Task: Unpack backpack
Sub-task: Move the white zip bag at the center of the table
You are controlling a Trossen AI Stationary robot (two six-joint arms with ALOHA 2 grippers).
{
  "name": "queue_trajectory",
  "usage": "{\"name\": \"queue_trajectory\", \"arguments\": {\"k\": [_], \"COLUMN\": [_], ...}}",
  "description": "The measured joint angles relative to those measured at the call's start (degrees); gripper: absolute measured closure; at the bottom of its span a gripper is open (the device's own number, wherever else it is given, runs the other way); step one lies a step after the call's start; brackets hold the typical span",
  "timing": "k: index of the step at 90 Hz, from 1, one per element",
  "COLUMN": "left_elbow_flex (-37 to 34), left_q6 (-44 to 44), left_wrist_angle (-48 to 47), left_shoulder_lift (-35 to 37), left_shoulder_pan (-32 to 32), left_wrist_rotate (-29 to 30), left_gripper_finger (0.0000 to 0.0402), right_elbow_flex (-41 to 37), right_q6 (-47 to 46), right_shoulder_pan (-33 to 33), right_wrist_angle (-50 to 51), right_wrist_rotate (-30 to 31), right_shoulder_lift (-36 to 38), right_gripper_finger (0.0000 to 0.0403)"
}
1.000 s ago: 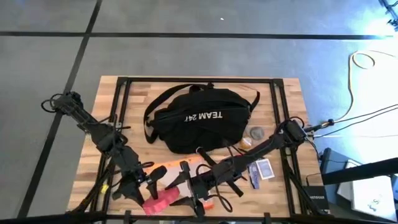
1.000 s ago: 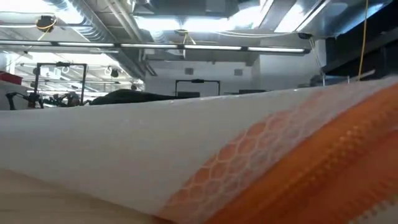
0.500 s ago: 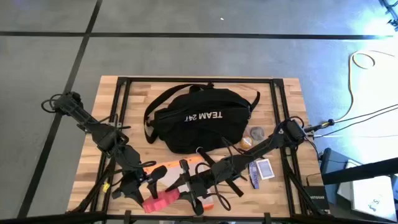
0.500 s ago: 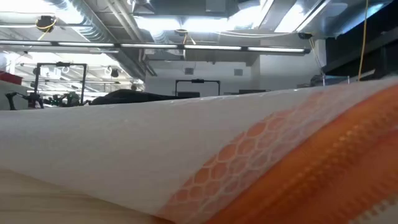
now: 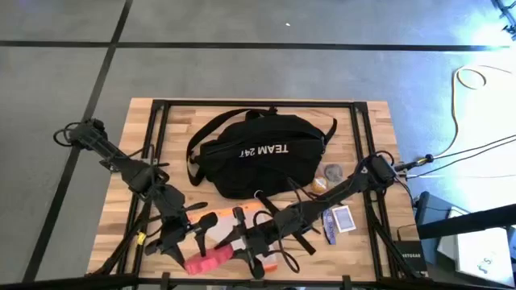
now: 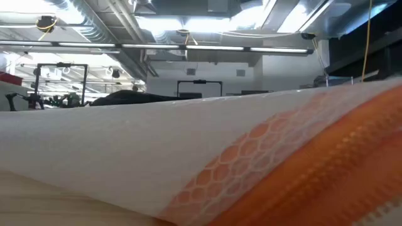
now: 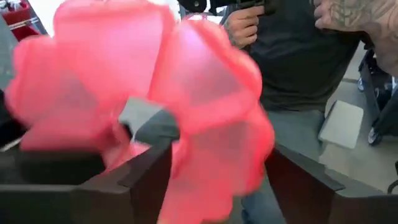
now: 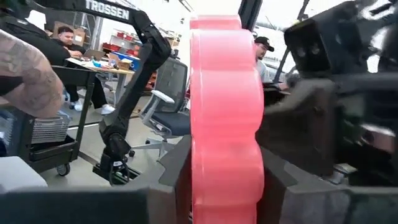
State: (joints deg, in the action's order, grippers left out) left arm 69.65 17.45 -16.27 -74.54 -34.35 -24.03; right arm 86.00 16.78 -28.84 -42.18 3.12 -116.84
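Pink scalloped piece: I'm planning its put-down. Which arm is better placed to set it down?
Probably right: the right wrist view shows the pink scalloped piece edge-on between the jaws of the right gripper. The left gripper sits beside it.

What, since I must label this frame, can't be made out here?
- Low view: the orange-trimmed pouch fills the lens and hides the table top.
- Left wrist view: the pink object is blurred, so what it is stays unclear.
- High view: the backpack shows no opening or contents, and the small items beside it are too small to name.
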Motion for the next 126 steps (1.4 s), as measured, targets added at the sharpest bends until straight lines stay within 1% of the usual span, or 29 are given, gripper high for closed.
{"name": "queue_trajectory", "arguments": {"k": [10, 17, 26, 33, 37, 43, 54, 66, 74, 82, 90, 96, 107, 112, 116, 121, 126], "left_elbow_flex": [0.0, 0.0, 0.0, 0.0, 0.0, 0.0, -0.4, -5.0, -9.7, -14.5, -18.1, -20.4, -22.8, -23.5, -24.1, -24.5, -24.9], "left_q6": [-0.2, -0.6, -2.5, -5.5, -7.5, -11.9, -22.9, -36.0, -46.8, -59.0, -67.5, -71.6, -75.2, -76.6, -77.3, -77.7, -78.0], "left_wrist_angle": [-0.1, -2.1, -7.4, -12.1, -14.7, -19.3, -30.4, -38.3, -41.6, -43.4, -44.8, -44.7, -43.9, -43.4, -42.6, -41.1, -39.5], "left_shoulder_lift": [0.0, 0.4, 1.9, 3.1, 3.5, 4.1, 4.3, 4.3, 4.3, 4.2, 4.2, 4.2, 4.0, 3.9, 3.9, 3.9, 3.9], "left_shoulder_pan": [0.0, 0.1, 0.8, 0.9, 0.9, 0.8, 0.4, -0.7, -1.0, -0.8, -1.2, -2.3, -5.0, -6.2, -7.1, -8.2, -9.2], "left_wrist_rotate": [0.0, 0.5, 1.2, 4.0, 7.7, 15.1, 28.5, 42.2, 47.0, 47.6, 44.9, 44.7, 45.9, 46.2, 46.7, 47.7, 48.8], "left_gripper_finger": [0.0121, 0.0108, 0.0104, 0.0104, 0.0103, 0.0103, 0.0103, 0.0103, 0.0103, 0.0103, 0.0103, 0.0103, 0.0103, 0.0103, 0.0103, 0.0103, 0.0103], "right_elbow_flex": [0.0, 0.0, 0.0, 0.0, 0.0, 0.0, 0.0, 0.0, 0.0, 0.0, 0.0, 0.0, 0.0, -0.1, -1.0, -1.7, -2.8], "right_q6": [0.0, 0.0, -0.6, -4.4, -7.8, -13.2, -24.1, -36.8, -44.4, -52.1, -59.3, -65.6, -78.6, -84.4, -85.1, -85.6, -86.7], "right_shoulder_pan": [-0.1, -0.2, -0.6, -1.1, -1.3, -1.9, -3.5, -5.7, -6.6, -7.0, -7.5, -8.3, -10.9, -12.2, -13.2, -14.9, -16.1], "right_wrist_angle": [0.0, 1.5, 10.4, 18.2, 22.7, 29.9, 45.7, 63.8, 74.8, 87.6, 103.5, 114.4, 130.2, 133.0, 131.4, 132.0, 132.0], "right_wrist_rotate": [-0.2, -0.2, -1.2, -1.3, -1.4, -2.0, -2.8, 0.9, 1.3, 3.4, 7.9, 12.9, 21.9, 23.3, 23.1, 21.8, 18.7], "right_shoulder_lift": [0.0, 0.1, 2.0, 3.7, 4.5, 5.4, 7.4, 10.1, 12.3, 15.7, 19.3, 21.8, 25.5, 26.1, 26.7, 26.6, 26.4], "right_gripper_finger": [0.0304, 0.0304, 0.0304, 0.0304, 0.0304, 0.0304, 0.0304, 0.0304, 0.0304, 0.0304, 0.0304, 0.0304, 0.0304, 0.0304, 0.0304, 0.0304, 0.0304]}}
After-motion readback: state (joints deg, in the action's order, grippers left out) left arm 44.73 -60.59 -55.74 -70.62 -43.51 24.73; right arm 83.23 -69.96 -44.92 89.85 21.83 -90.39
